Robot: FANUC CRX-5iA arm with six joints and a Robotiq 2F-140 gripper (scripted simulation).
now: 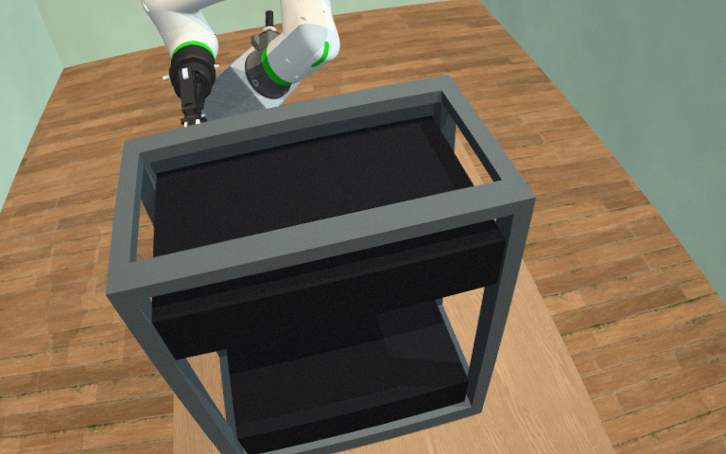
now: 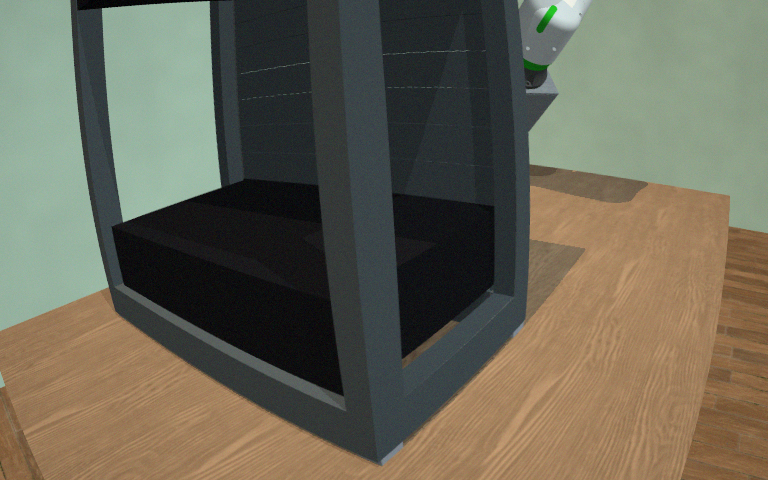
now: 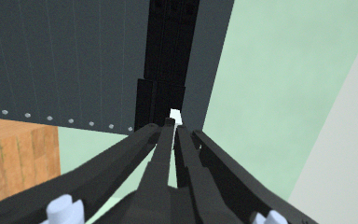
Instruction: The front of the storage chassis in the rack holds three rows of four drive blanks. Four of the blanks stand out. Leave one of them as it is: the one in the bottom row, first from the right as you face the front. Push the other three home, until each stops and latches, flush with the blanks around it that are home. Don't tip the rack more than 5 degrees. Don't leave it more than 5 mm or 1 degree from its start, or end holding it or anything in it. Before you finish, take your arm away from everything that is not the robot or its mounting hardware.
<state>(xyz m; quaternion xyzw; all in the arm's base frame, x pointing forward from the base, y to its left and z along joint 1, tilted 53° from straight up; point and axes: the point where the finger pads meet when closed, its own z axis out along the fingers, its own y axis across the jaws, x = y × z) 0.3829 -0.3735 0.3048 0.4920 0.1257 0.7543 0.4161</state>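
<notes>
One closed pincer (image 3: 172, 125) beside rack (image 3: 205, 56) edge.

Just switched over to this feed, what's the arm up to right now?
The arm's tool is shut with nothing in it. In the wrist view its closed tips point at a narrow dark strip of drive blanks beside the grey top rail of the rack. Contact can't be judged. From above, the tool sits at the rack's far edge. The rack stands upright on the wooden table.
</notes>
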